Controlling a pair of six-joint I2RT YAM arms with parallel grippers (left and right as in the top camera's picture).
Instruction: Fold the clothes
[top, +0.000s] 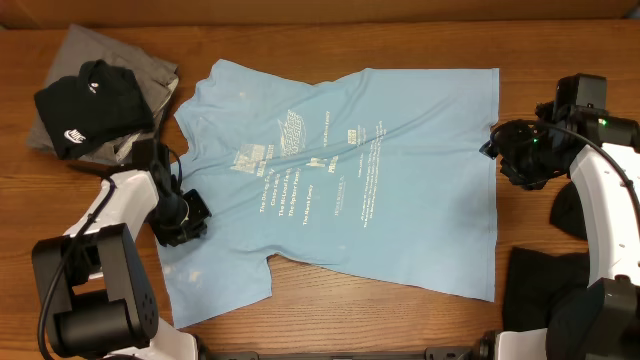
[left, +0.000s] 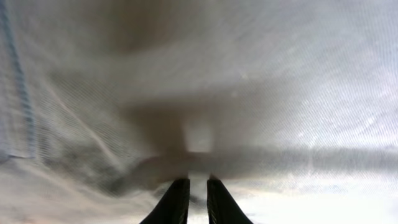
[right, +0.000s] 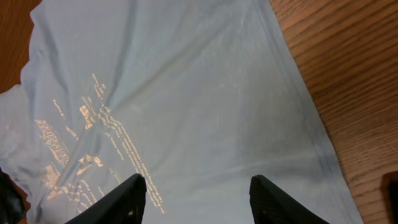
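Note:
A large light blue T-shirt (top: 380, 190) with pale printed text lies spread flat on the wooden table, collar to the left and hem to the right. My left gripper (top: 183, 216) is at the shirt's left edge by the sleeve. In the left wrist view its gripper (left: 198, 180) has the fingers almost together, tips in plain view above the pale fabric (left: 249, 93) that fills the frame. My right gripper (top: 497, 150) hovers at the hem side. Seen from the right wrist, that gripper (right: 198, 180) stands open above the light blue T-shirt (right: 186, 93), with nothing between the fingers.
A black shirt with a white logo (top: 85, 105) sits on a grey garment (top: 110, 50) at the back left. More black cloth (top: 545, 285) lies at the front right by the right arm. Bare wood (right: 348, 56) shows beyond the hem.

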